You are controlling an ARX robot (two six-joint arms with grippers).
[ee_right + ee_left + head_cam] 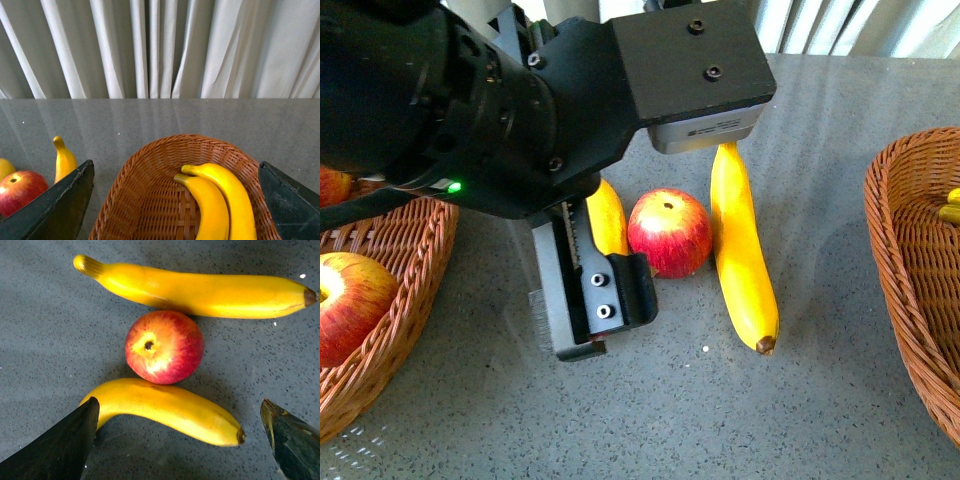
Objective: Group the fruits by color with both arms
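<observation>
A grey speckled tabletop (720, 420) is shown. Near its middle a red apple (670, 232) is flanked closely by a long banana (740, 250) on the right and a second banana (608, 218), partly hidden, on the left. A left basket (410, 250) and a right basket (910, 260), both wicker, are set at the table's sides.

Red-yellow apple (669, 232), yellow bananas (744, 250), speckled grey table (720, 420).

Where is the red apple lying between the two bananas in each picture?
Front view: apple mid-picture, on the grey table.
Left wrist view: apple dead centre.
Right wrist view: apple at the edge, partly cut off, outside the wicker basket.
Shared landmark: the long banana beside it.
</observation>
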